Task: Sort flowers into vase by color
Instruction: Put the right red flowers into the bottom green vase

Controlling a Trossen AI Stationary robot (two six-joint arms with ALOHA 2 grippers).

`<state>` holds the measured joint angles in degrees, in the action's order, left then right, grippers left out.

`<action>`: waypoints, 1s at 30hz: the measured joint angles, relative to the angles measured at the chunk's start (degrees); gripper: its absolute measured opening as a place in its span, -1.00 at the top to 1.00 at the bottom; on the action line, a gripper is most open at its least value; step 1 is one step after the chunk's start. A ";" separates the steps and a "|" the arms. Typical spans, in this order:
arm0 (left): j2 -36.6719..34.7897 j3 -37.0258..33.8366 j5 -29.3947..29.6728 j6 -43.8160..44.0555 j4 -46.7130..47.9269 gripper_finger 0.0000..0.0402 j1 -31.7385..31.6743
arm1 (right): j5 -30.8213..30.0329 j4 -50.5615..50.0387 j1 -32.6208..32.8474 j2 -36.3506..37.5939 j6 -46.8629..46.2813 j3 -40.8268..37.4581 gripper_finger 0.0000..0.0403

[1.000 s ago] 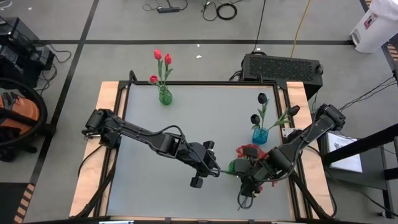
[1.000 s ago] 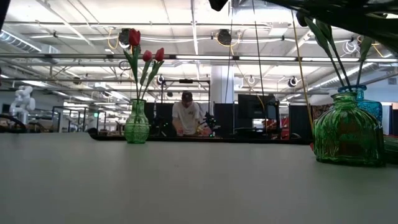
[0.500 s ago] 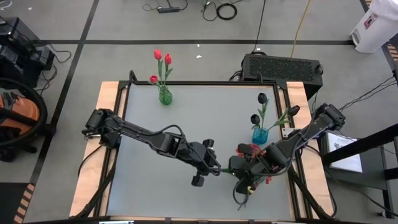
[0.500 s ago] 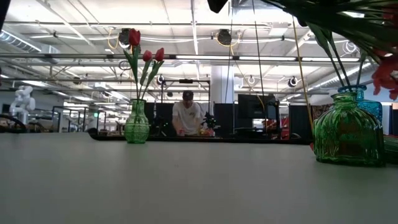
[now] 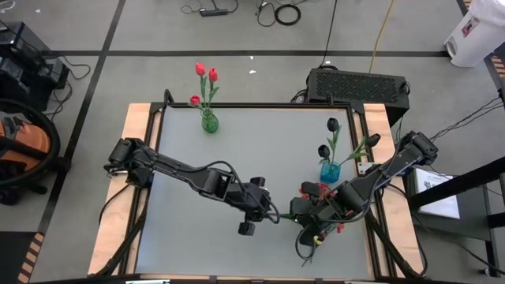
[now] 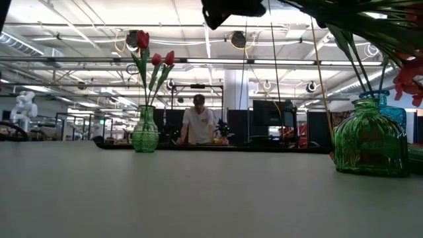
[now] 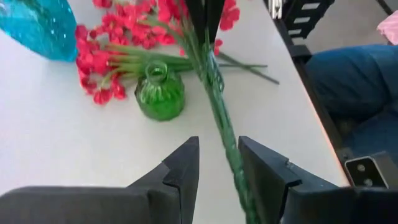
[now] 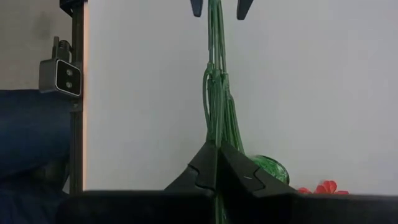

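The bushy bunch of small red blossoms (image 5: 317, 192) sits at the table's right, around my right gripper (image 5: 309, 218), which is shut on its green stems. The stem bundle (image 7: 222, 124) runs toward the table's left, between the open fingers of my left gripper (image 7: 219, 171), which stand on either side of it. A small green vase (image 7: 160, 94) stands on the table under the bunch. A blue vase (image 5: 329, 170) holds the black tulips (image 5: 332, 125). A far green vase (image 5: 208, 122) holds the red tulips (image 5: 205, 73). My right gripper pinches the bunch's stem bundle (image 8: 216, 134) between its two shut fingers, coming steeply down from the table's right. The stems run straight on past the fingertips, and the fingers point steeply down across them. The bundle is carried above the small green vase, and blossoms (image 6: 410, 79) hang beside it.
A black box (image 5: 359, 83) sits behind the far right corner. Some other stems (image 5: 304, 248) lie on the table toward the near edge. The grey table (image 5: 237, 150) has bare room in its middle and left. A person (image 6: 197, 125) stands in the room beyond the table.
My right gripper has carried the bunch a little toward the table's left, and red blossoms have come into the low view at its right edge. My left gripper has shifted slightly toward the left and has come lower in the low view.
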<state>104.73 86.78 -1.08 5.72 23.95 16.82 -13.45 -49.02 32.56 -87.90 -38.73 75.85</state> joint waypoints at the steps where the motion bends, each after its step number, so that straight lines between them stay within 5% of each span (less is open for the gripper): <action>1: 0.00 0.00 0.04 -0.01 0.54 0.41 0.05 | 0.00 0.01 0.00 0.00 0.01 0.00 1.00; 15: 0.00 0.00 1.61 0.04 2.07 0.44 0.04 | 0.02 0.01 0.00 0.03 -0.01 0.02 1.00; 30: 0.00 0.00 1.59 1.46 2.09 0.96 0.04 | -0.04 -0.03 0.02 0.03 0.34 0.02 1.00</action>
<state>104.73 86.78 0.51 7.18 26.04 16.86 -13.50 -49.06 32.58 -87.88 -38.39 75.88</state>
